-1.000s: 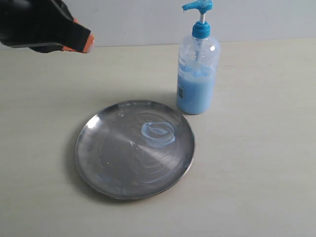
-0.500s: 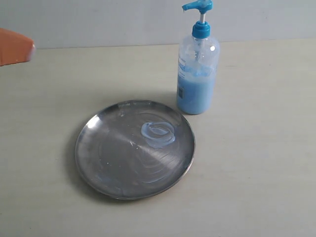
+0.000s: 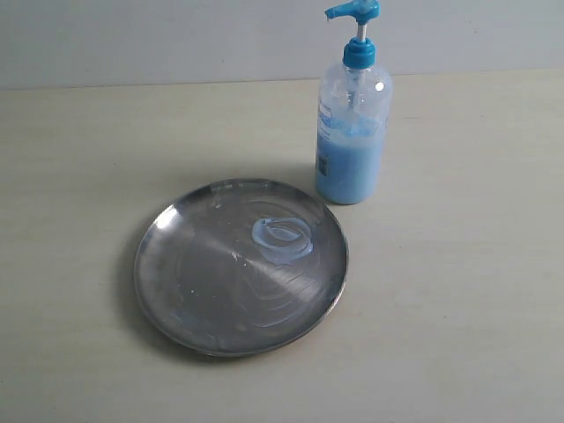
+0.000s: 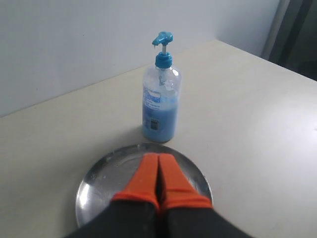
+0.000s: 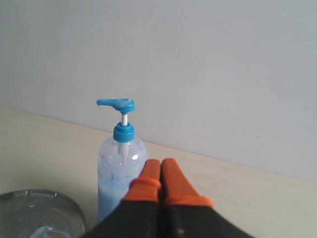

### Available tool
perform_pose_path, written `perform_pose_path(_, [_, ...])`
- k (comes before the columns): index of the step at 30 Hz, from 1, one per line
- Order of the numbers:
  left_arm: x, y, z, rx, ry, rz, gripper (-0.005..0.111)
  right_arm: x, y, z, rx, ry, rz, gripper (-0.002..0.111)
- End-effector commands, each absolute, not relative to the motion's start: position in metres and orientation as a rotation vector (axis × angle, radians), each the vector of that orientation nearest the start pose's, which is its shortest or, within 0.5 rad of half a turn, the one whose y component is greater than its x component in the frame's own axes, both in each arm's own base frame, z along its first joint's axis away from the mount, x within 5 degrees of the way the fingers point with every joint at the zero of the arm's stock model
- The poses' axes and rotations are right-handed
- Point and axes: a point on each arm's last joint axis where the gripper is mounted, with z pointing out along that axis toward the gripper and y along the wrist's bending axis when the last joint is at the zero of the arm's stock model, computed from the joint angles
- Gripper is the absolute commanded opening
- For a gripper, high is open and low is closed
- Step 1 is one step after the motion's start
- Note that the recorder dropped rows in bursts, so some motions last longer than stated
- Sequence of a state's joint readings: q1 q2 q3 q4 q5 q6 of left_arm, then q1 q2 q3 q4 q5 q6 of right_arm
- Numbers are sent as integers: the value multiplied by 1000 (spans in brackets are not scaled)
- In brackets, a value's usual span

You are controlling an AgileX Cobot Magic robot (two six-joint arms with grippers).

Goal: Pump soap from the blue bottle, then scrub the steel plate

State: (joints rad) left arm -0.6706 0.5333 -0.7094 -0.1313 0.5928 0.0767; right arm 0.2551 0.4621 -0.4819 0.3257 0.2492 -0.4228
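Clear of the plate (image 4: 99, 183), left gripper (image 4: 158, 156): tips pressed together, pointing at it.
Right gripper (image 5: 161, 161): tips together, facing bottle (image 5: 111, 168).
Soap (image 3: 282, 240): smeared ring, plate's far right.

Exterior: high, off the arms, tilted down across the table (image 3: 458, 291) toward the wall (image 3: 176, 35); mid-range, with the plate (image 3: 194, 291) central and the bottle (image 3: 351, 159) behind it.
Left wrist: above the plate, angled down over the left end effector (image 4: 158, 157), facing bottle and wall; fairly near.
Right wrist: low, almost level, looking past the right end effector (image 5: 161, 162) at the bottle; close.
Shared: bottle and plate appear in all three; the right wrist catches only the plate's far part.
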Motion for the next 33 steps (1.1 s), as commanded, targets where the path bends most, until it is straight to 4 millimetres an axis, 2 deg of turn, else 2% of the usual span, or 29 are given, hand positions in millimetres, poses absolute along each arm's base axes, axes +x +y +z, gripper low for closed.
perform_pose_path(1, [73, -66, 357, 643, 1812, -549, 0, 95, 32, 320, -359, 1650, 176, 0])
perform_pose_path(18, [73, -66, 357, 641, 1809, -550, 0, 95, 32, 320, -358, 1652, 177, 0])
perform_pose_path(23, [72, -65, 345, 639, 1815, -550, 0, 95, 32, 320, -358, 1652, 177, 0])
perform_pose_path(33, [67, -47, 322, 447, 1646, -521, 0, 95, 32, 320, -356, 1652, 179, 0])
